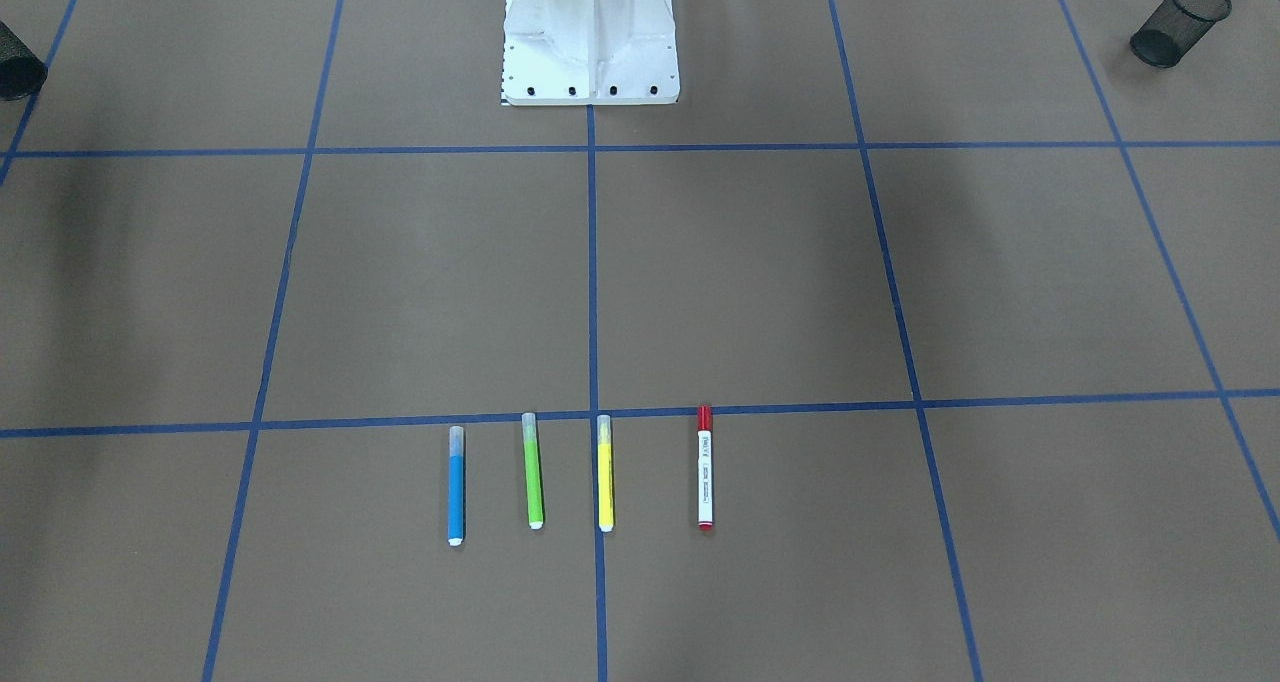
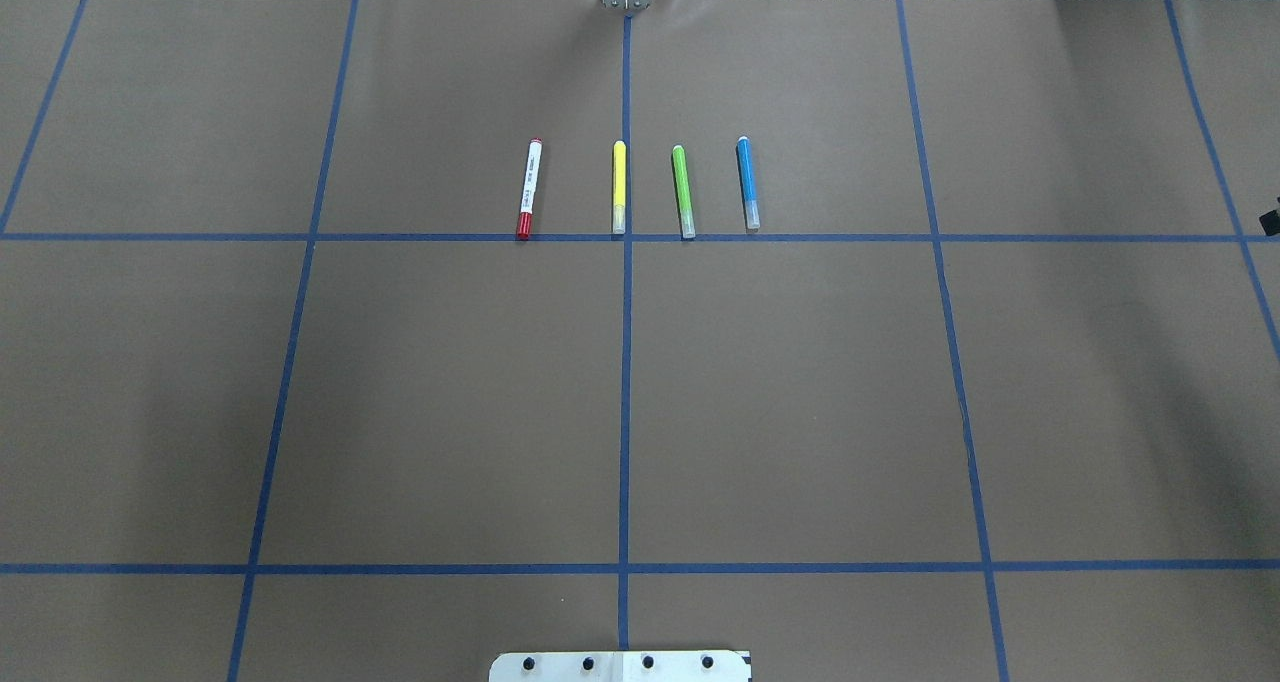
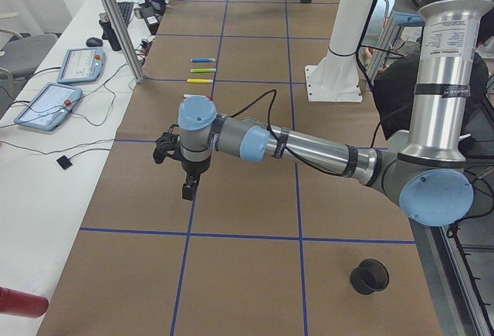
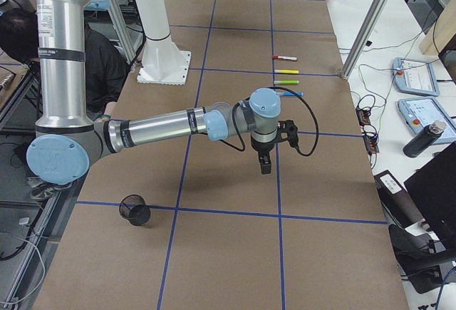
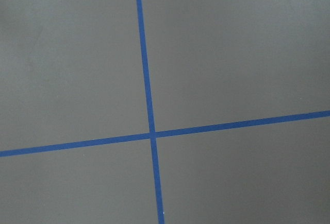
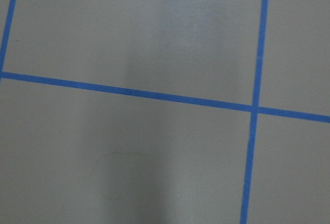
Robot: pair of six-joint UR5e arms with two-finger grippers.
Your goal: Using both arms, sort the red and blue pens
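Close to the robot, the left gripper (image 3: 187,191) and the right gripper (image 4: 264,166) hang over the table (image 2: 450,412), and their fingers are apart. Far out, the red pen (image 2: 529,189) lies on the robot's left and the blue pen (image 2: 747,183) on its right, both flat, long way running near to far, caps toward the robot. They look light, hard and round, so they may roll; the middle seems best to grab.
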